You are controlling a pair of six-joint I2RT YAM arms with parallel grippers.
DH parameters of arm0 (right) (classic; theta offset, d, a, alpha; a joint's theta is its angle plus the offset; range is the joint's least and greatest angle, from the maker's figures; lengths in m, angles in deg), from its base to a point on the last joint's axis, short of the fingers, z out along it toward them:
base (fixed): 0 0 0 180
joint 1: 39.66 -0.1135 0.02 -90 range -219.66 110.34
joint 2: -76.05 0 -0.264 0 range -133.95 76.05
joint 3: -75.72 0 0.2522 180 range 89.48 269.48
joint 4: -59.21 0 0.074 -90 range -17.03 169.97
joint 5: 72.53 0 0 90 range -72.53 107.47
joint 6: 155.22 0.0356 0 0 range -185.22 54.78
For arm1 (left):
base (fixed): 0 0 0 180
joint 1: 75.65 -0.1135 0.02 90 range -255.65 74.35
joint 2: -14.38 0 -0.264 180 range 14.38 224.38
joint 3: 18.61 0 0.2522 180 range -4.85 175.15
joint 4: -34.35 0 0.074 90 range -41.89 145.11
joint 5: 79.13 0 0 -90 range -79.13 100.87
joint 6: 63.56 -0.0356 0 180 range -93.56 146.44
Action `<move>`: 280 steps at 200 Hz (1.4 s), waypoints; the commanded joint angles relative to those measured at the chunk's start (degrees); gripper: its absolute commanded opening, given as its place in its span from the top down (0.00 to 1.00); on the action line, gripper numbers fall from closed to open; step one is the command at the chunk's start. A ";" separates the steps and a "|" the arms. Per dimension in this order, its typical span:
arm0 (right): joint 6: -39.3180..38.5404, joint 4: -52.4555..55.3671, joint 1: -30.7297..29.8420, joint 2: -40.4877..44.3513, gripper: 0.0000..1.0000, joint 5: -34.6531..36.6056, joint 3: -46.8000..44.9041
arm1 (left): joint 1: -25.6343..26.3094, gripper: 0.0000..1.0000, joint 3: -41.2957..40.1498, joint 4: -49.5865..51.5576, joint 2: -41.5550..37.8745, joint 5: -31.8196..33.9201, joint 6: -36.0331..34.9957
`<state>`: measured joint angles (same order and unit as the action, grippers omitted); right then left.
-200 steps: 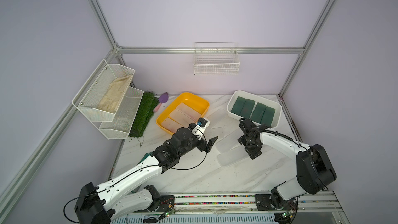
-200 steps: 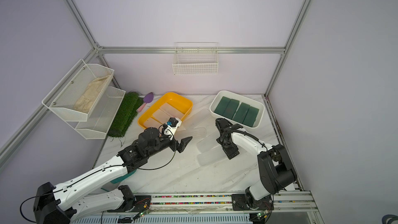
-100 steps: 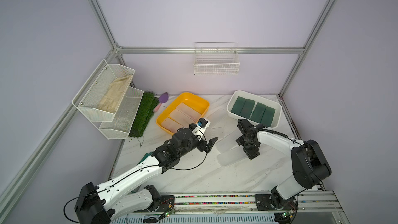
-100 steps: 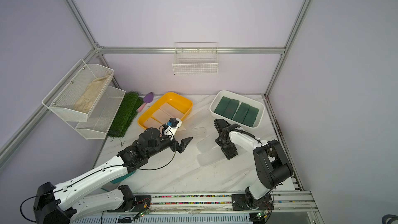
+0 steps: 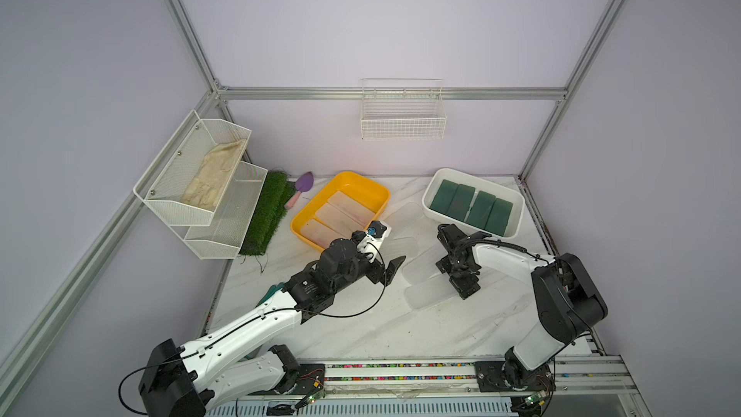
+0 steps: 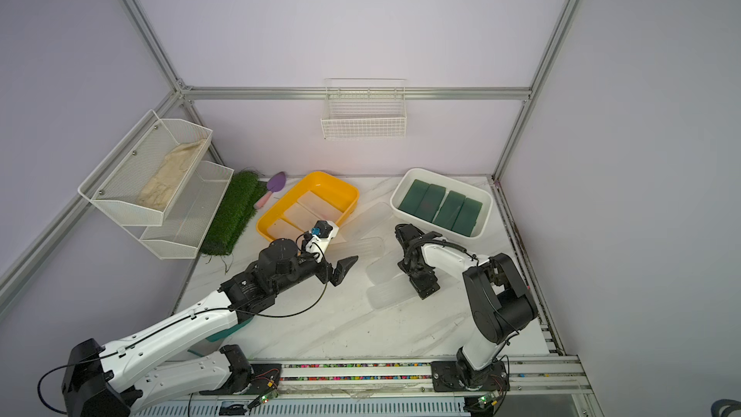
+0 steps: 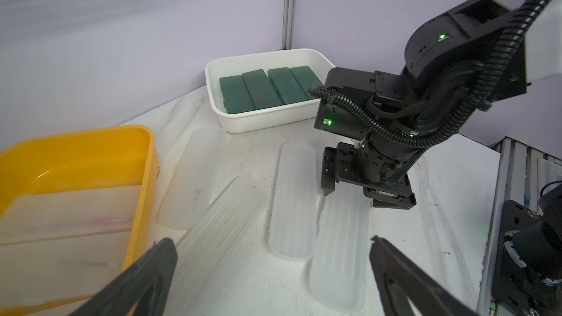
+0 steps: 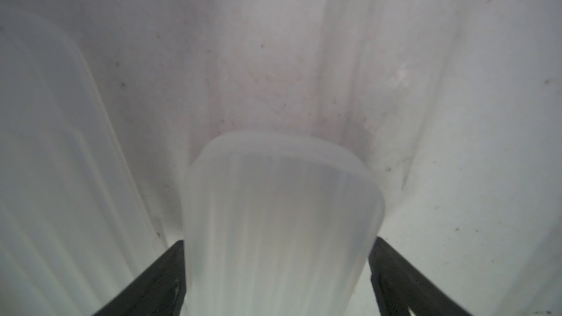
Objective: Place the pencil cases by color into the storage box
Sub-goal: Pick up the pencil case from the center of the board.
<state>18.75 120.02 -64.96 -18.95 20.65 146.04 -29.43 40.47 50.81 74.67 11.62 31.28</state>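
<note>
Several frosted clear pencil cases lie side by side on the marble table between my arms. My right gripper points down over the end of the frontmost one. It is open, with one jaw close on each long edge, and the case rests on the table. My left gripper hovers open and empty, facing the cases. The yellow storage box holds three frosted cases. The white storage box holds several dark green cases.
A white wire shelf stands at the left beside a green grass mat and a purple trowel. A wire basket hangs on the back wall. A teal glove lies under my left arm.
My right arm has swung slightly to the left, and its gripper has settled a little lower over the end of the case. The left arm has stayed still.
</note>
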 commanded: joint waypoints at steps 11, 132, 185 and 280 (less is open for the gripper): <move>4.64 -0.63 -0.39 -0.45 0.09 -0.33 -0.83 | 0.18 0.00 -1.07 -0.70 -1.50 0.65 -0.96; 3.95 -2.68 -0.54 0.92 0.26 3.66 -4.16 | 0.16 0.00 -0.41 -0.01 0.21 0.12 2.58; 1.97 0.19 -0.54 4.49 0.33 9.18 -2.05 | 0.12 0.00 0.00 0.16 0.70 0.80 3.85; -5.39 3.77 -0.63 9.16 0.38 18.26 4.49 | 0.10 0.00 1.46 0.77 2.98 1.16 6.70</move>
<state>15.60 121.68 -65.44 -12.17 34.62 147.70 -29.43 40.47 52.52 77.12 12.19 36.38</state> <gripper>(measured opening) 0.767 0.997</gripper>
